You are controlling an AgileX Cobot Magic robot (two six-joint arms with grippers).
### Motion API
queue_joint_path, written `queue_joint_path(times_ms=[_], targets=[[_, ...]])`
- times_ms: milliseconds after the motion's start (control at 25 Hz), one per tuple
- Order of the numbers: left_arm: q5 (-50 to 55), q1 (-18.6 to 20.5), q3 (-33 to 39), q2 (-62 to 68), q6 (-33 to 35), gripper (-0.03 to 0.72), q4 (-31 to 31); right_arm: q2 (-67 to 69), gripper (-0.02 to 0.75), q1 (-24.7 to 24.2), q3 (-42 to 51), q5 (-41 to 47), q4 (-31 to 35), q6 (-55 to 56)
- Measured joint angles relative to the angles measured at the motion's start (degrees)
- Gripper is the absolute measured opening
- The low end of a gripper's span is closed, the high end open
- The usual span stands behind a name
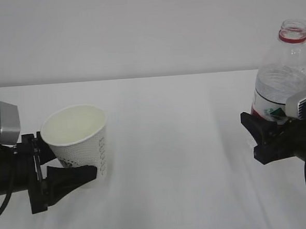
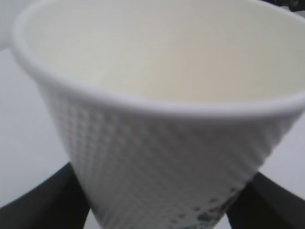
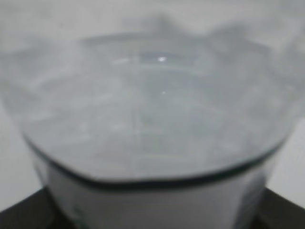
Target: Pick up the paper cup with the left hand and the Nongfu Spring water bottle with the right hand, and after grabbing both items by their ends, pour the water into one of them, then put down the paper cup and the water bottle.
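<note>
cup and bottle sit at opposite sides of a white table [image 1: 166,160], each with a gripper around it. the paper cup [image 1: 79,140] is near the table's left edge, tilted so its mouth faces up and toward the camera, cream inside showing; whether any water lies in it cannot be told. the left hand [image 1: 62,166] comes in from the left edge, its two black fingers [image 1: 71,180] spread on either side of the cup's lower half; one finger passes in front of the cup near its base, the other reaches behind near the rim. in the left wrist view the dotted cup wall [image 2: 157,167] fills the frame with a dark finger at each bottom corner, pressed close against the cup, so the jaws appear clamped on it. whether the cup's base touches the table is not clear.

the nongfu spring water bottle [image 1: 283,75] stands upright near the right edge, uncapped, its red neck ring at the top and the label low down. the right hand [image 1: 266,136] enters from the right edge, with its fingers closed around the bottle at label height. the right wrist view is blurred: the clear bottle body above the label band fills it, with a dark finger [image 3: 28,210] at each lower corner tight against the bottle.
</note>
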Motion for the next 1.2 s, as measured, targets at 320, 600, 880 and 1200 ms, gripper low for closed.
queue_joint_path(times_ms=[320,600,880,1200], targets=[[0.0,-11.2,0.0,0.0,0.0,0.583,-6.4,0.0,0.479,0.0,0.0,0.0,0.0,0.0],[0.0,-18.2,-3.8,0.0,0.0,0.583,-9.6,0.0,0.479,0.0,0.0,0.0,-1.0,0.0],[0.2,-22.1,-8.7,0.0,0.0,0.583,-9.8,0.0,0.479,0.0,0.0,0.0,-2.2,0.0],[3.0,-28.8,-9.2,0.0,-0.1,0.583,-11.7,0.0,0.479,0.0,0.0,0.0,-2.5,0.0]])
